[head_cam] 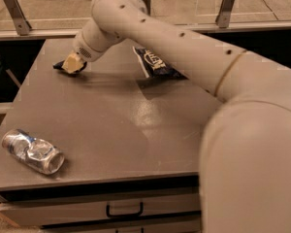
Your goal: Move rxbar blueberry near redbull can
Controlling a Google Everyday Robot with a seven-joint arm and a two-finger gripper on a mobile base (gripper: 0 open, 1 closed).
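Three items at one flat grey bench (111, 125), with one arm and one gripper.

One crushed silver aluminium can (33, 152) with bluish patches lies at the bench's near corner. One small flat dark navy-blue bar wrapper (58, 65) is held in the gripper well beyond the can. One larger blue-and-white chip bag (155, 62) lies beyond the can and off to its right. One white robot arm (184, 47) ends in one tan-tipped gripper (72, 63), closed on the navy wrapper, well apart from the can. Three slanted metal posts (14, 11) stand farther from the can still. One black drawer handle (123, 210) sits below and right of the can.
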